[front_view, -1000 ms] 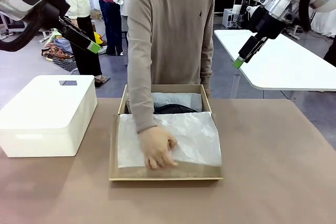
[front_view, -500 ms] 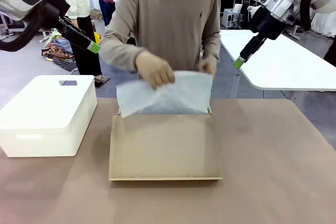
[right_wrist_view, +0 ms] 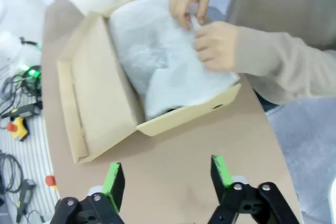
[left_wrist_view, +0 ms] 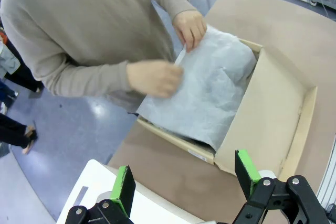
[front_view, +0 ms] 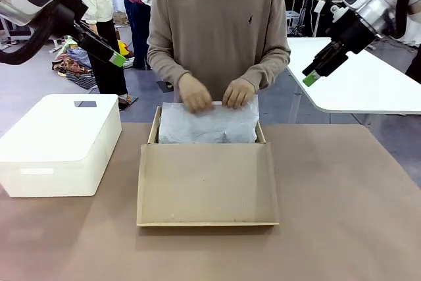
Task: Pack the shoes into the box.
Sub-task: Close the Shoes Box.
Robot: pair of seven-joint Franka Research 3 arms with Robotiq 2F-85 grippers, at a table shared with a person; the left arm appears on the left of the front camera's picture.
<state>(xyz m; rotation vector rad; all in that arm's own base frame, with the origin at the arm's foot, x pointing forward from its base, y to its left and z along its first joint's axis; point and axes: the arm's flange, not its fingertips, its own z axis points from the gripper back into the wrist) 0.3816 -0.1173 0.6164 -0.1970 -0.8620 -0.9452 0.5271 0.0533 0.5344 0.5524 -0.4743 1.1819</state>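
The tan cardboard box (front_view: 153, 135) sits mid-table, its hinged flap lid (front_view: 205, 189) lying flat toward me. White tissue paper (front_view: 207, 126) is folded over the inside, so the shoes are hidden beneath it. A person's two hands (front_view: 195, 93) press the tissue at the box's far edge. My left gripper (front_view: 117, 59) hangs open high at the left, well clear of the box; from its wrist it (left_wrist_view: 185, 182) looks down on the box (left_wrist_view: 273, 103). My right gripper (front_view: 310, 78) hovers open high at the right, and its wrist view (right_wrist_view: 167, 178) shows the box (right_wrist_view: 94, 93) below.
A larger white rounded box (front_view: 59, 143) stands on the table's left side. A white table (front_view: 362, 83) stands beyond the right far corner. Bare brown tabletop (front_view: 342, 215) stretches right of and in front of the box. People stand in the background.
The person lifted the tissue paper off the flap lid and folded it back over the box's contents, both hands now on it. My right gripper drifted slightly right.
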